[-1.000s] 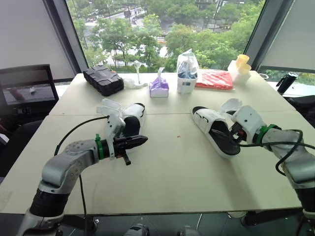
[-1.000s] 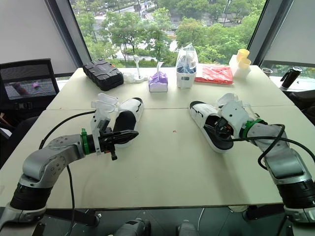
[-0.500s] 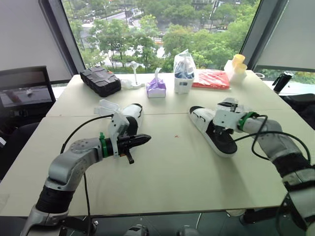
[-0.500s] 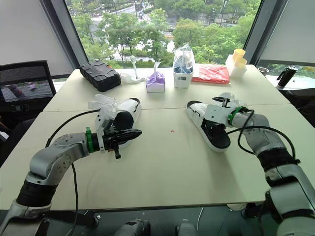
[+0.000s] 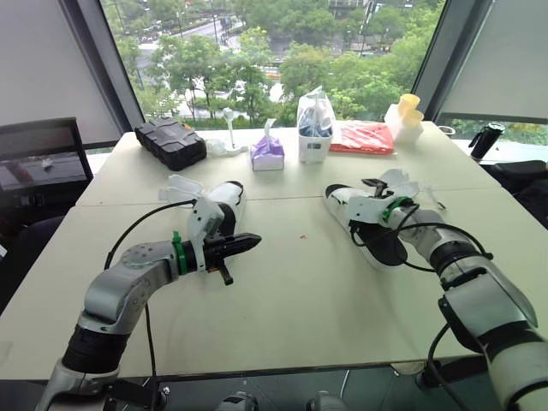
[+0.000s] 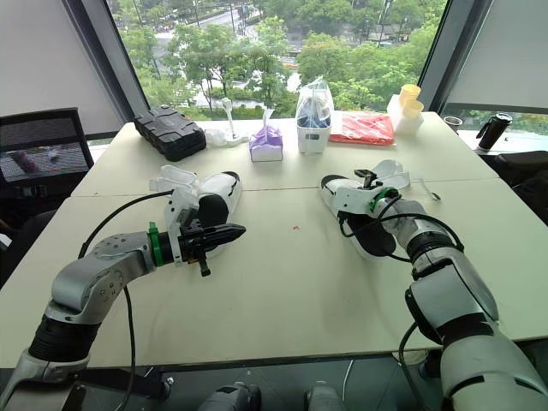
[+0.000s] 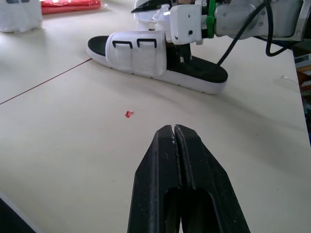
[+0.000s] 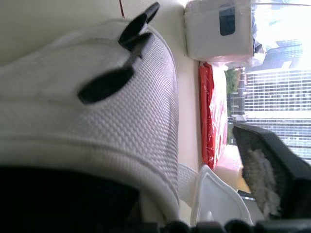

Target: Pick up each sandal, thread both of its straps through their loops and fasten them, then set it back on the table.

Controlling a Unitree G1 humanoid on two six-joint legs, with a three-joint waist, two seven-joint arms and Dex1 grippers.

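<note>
- On the near side of the window, two pale tables pushed together are carrying everything.
- Two white sandals with black footbeds are lying on them, well apart. The left sandal (image 5: 224, 205) is resting just beside the left gripper, and the right sandal (image 5: 381, 244) is lying under the right gripper. Both are showing loose strap flaps sticking up.
- Two grippers are showing. The left gripper (image 7: 174, 128) is hovering over bare table with its jaws pressed together on nothing. The right gripper (image 5: 373, 187) is sitting at the right sandal's white band, which carries two black loops; it is not clamping anything yet.
- One black case (image 5: 171, 141), one white tub with a clear bag (image 5: 314, 128), one purple tissue box (image 5: 267, 152) and one red packet (image 5: 361, 137) are standing along the far edge.
- Two yellow cups (image 5: 404, 104) are sitting near the red packet.
- One red speck (image 7: 128, 114) is lying on the table between the sandals.
</note>
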